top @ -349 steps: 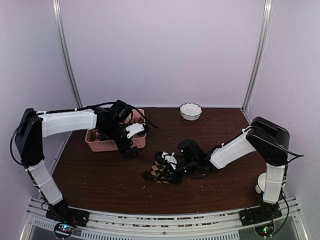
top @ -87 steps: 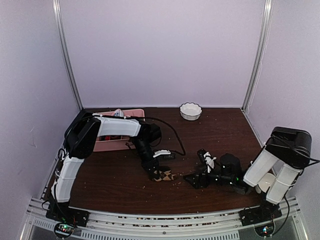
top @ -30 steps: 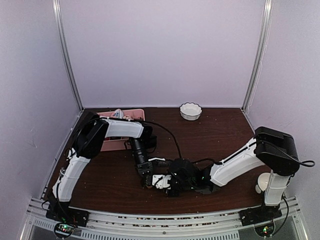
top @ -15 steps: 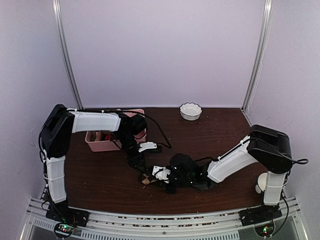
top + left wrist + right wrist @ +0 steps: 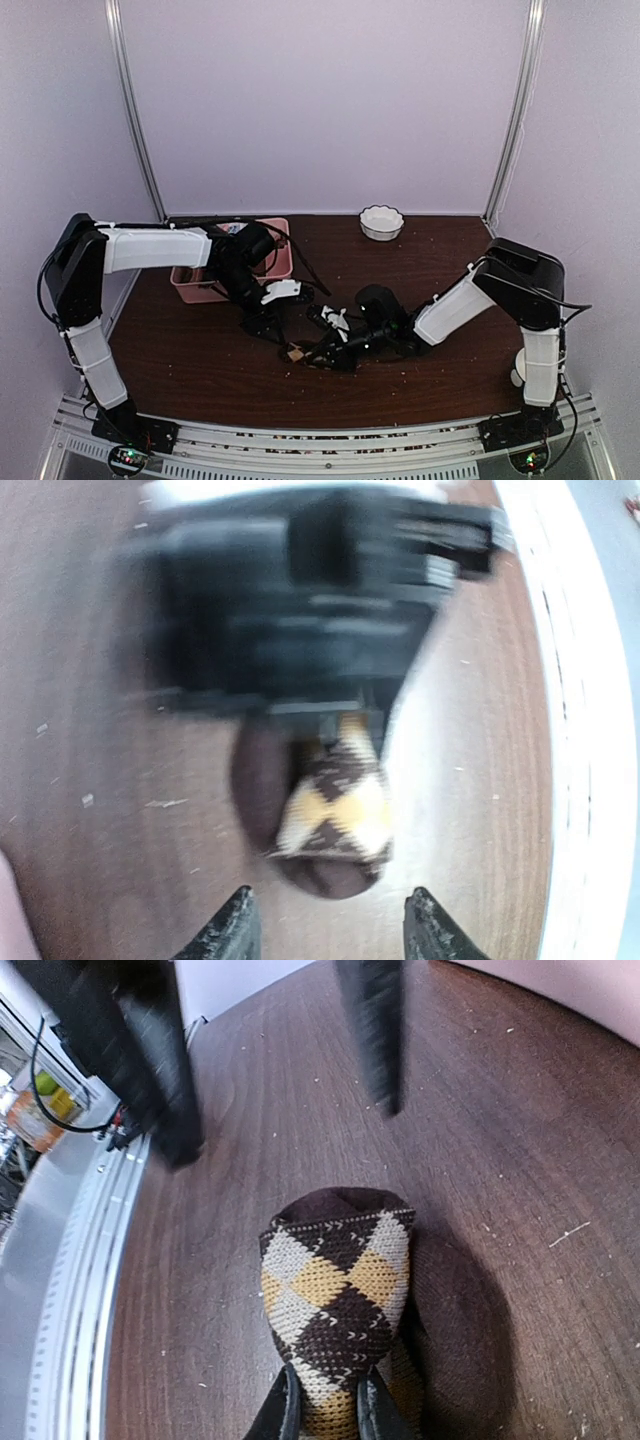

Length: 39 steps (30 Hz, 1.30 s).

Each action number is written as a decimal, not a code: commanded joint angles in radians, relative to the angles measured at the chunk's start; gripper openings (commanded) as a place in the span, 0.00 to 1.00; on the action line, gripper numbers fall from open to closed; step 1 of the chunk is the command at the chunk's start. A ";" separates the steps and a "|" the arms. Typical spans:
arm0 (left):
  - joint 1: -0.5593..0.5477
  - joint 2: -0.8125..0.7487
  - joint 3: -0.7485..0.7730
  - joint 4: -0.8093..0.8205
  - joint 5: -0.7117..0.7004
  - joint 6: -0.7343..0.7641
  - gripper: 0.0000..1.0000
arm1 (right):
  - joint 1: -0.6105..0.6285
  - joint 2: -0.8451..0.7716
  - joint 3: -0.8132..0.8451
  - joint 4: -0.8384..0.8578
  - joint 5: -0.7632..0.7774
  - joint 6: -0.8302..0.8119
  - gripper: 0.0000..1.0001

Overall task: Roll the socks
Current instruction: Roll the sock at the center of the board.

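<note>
The dark brown sock with tan argyle diamonds (image 5: 335, 1280) lies folded into a short bundle on the table, a plain dark brown part beside it. My right gripper (image 5: 328, 1415) is shut on its near end, the fingers (image 5: 285, 1410) pinching the knit. From above, the bundle (image 5: 296, 353) is a small patch at the right gripper's (image 5: 325, 350) tip. My left gripper (image 5: 330, 935) is open just short of the sock (image 5: 335, 810), with nothing between its fingertips (image 5: 235, 930). In the top view it (image 5: 270, 322) hangs a little left of and behind the bundle.
A pink divided tray (image 5: 185, 290) stands at the back left, close behind the left arm's wrist. At the back centre sits a white bowl (image 5: 381, 222). A white object (image 5: 520, 372) is by the right arm's base. Crumbs dot the dark wooden table (image 5: 440, 270).
My left gripper has opened, let go of the sock and drawn back toward the tray. The right gripper has taken hold of the bundle and shifted slightly right.
</note>
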<state>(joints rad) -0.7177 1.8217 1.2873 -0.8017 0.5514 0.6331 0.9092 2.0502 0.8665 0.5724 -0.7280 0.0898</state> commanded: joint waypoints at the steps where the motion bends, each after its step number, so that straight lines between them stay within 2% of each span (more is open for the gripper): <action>1: -0.047 0.003 -0.028 0.039 0.045 0.059 0.51 | -0.050 0.152 -0.053 -0.386 -0.016 0.095 0.03; 7: -0.104 0.046 -0.012 0.049 0.027 0.079 0.50 | -0.109 0.192 -0.027 -0.422 -0.049 0.160 0.01; 13: -0.133 0.129 0.027 0.086 -0.067 0.055 0.46 | -0.125 0.195 -0.006 -0.468 -0.050 0.176 0.00; 15: -0.132 0.148 0.037 0.118 -0.120 0.024 0.41 | -0.124 0.191 -0.007 -0.457 -0.054 0.185 0.00; 19: -0.132 0.192 0.084 0.113 -0.141 -0.008 0.19 | -0.125 0.190 -0.017 -0.406 -0.075 0.220 0.00; 21: -0.131 0.222 0.111 0.102 -0.160 -0.025 0.14 | -0.125 0.187 -0.024 -0.381 -0.086 0.233 0.01; 23: -0.131 0.232 0.120 0.102 -0.168 -0.035 0.18 | -0.124 0.189 -0.026 -0.377 -0.088 0.232 0.01; 25: -0.131 0.218 0.119 0.106 -0.170 -0.034 0.33 | -0.125 0.190 -0.029 -0.377 -0.088 0.230 0.01; 27: -0.131 0.204 0.121 0.084 -0.157 -0.020 0.38 | -0.125 0.194 -0.031 -0.375 -0.091 0.228 0.01; 34: -0.131 0.237 0.125 0.111 -0.209 -0.048 0.37 | -0.124 0.200 -0.035 -0.326 -0.111 0.258 0.01; 39: -0.129 0.246 0.155 0.121 -0.248 -0.087 0.30 | -0.123 0.200 -0.035 -0.324 -0.104 0.275 0.03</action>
<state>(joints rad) -0.8516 2.0289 1.4178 -0.7918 0.3935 0.5808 0.8001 2.1208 0.9298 0.5453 -0.9615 0.3302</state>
